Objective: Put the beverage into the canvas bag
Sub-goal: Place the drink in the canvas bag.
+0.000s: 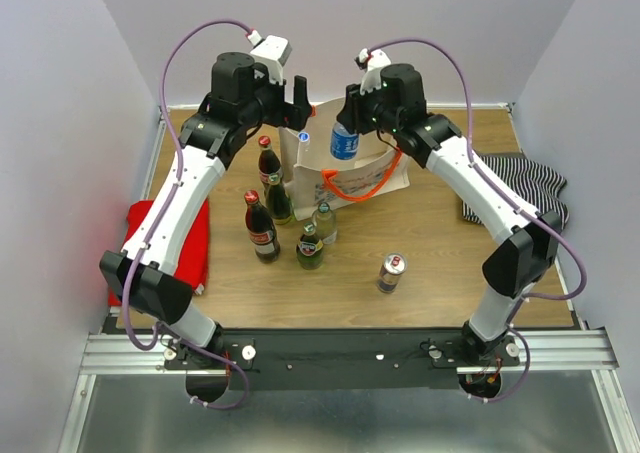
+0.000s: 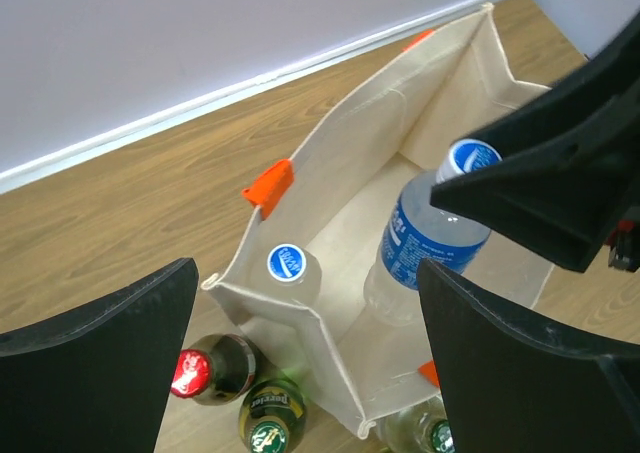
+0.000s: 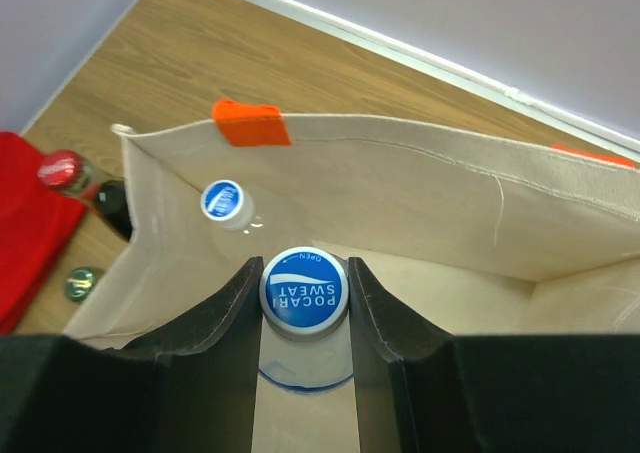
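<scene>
1. The fingers [image 3: 232, 308] of the right gripper [image 3: 305, 298] clamp the neck of the beverage [image 3: 304, 291], one black pad on each side just under its blue cap.
2. The right arm reaches forward and bends in over the canvas bag [image 1: 350, 178], with its wrist nearly level over the bag's open mouth.
3. The beverage hangs upright in that mouth with its lower part between the bag's walls. Its base is still clear of the bag's floor.
4. The left gripper [image 1: 288, 98] hovers above the bag's left end, its jaws spread wide and holding nothing. The left arm rises steeply from its base to get there.
5. The beverage is a clear plastic bottle with a blue label.
6. The bag is boxy, of cream woven cloth, with a small orange tab [image 2: 268, 183] on its rim and orange loop handles [image 1: 365, 183].
7. A second clear bottle [image 2: 288, 263] with a blue cap stands inside the bag at its left end.
8. Dark and green glass bottles [image 1: 263, 228] stand just outside the bag's left corner.
</scene>
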{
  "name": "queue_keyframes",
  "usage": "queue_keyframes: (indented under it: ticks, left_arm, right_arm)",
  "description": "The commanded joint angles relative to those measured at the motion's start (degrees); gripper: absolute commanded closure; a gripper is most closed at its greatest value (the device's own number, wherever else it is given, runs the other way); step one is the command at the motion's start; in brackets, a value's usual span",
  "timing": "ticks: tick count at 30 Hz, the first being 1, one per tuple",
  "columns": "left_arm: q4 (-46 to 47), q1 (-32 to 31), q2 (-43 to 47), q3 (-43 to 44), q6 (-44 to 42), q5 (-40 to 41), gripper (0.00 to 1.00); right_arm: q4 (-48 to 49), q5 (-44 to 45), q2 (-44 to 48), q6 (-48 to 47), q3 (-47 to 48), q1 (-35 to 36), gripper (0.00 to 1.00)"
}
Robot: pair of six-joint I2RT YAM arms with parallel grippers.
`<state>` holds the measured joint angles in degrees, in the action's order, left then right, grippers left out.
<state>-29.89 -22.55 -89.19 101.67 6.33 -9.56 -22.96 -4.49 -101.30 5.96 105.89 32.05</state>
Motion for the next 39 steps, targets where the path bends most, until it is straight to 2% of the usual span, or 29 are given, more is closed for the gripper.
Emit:
queue_keyframes:
  ticks: [1,6,18,24,31,39]
  left_arm:
    - [-3.24,2.41,-2.3,1.69,4.48,1.74,0.01]
    - [-4.74,2.86,-5.47,3.18,4.83,1.48,0.01]
    - [-6.67,5.32,-9.42,5.29,6.77,2.88,0.01]
    - [-7.73,6.46,-11.36,6.7,6.68,2.53,0.02]
    - [-7.9,6.73,-12.94,5.91,5.71,1.92,0.08]
    - [-7.46,7.08,-13.73,4.51,5.54,2.18,0.09]
  right_arm:
    - [17.15,4.23,7.08,-0.33,-4.1,0.82,0.99]
    - [20.4,4.23,6.73,-0.51,-6.04,1.96,0.99]
    - [26.82,10.55,4.88,-3.23,-9.64,7.05,0.99]
    - [27.44,11.43,4.53,-3.23,-10.35,9.08,0.99]
    - [27.53,11.96,4.44,-2.88,-11.14,11.01,0.99]
    - [27.62,11.61,4.53,-1.83,-13.25,12.59,0.99]
